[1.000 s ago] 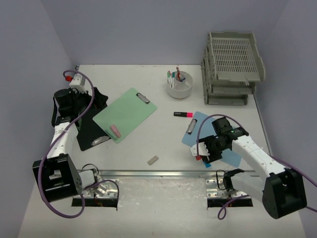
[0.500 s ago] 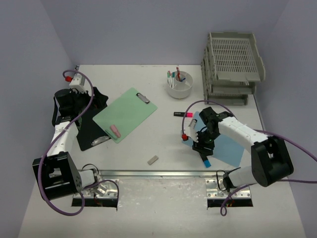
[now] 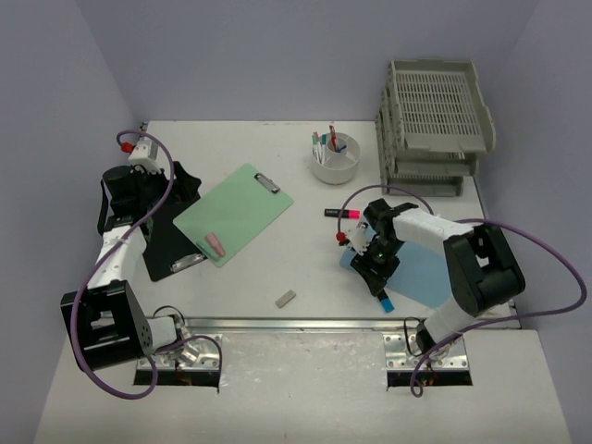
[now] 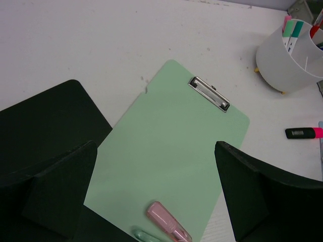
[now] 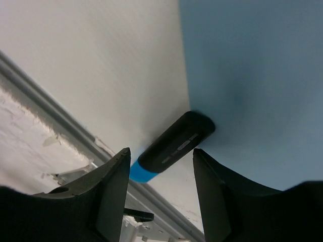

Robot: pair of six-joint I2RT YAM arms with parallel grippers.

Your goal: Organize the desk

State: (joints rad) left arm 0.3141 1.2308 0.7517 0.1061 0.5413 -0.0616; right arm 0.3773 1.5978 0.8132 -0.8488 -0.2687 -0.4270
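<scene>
Right hand (image 3: pixel 373 264) has swung inward from the near edge; it is down at the table, half open and closing, astride the blue-capped marker (image 5: pixel 176 143) directly beneath, where blue clipboard (image 5: pixel 262 75) meets white surface (image 3: pixel 268 273). Likely step: marker pickup. Next: close squarely.

The table (image 3: pixel 250 148) was seen as a large, flat, white rectangle, laid level and viewed from above. A metal rail (image 3: pixel 305 323) was fixed along its near edge, and it was enclosed at the left, far and right edges by pale lilac walls (image 3: pixel 277 55). Faint specks were noted toward the far edge.
</scene>
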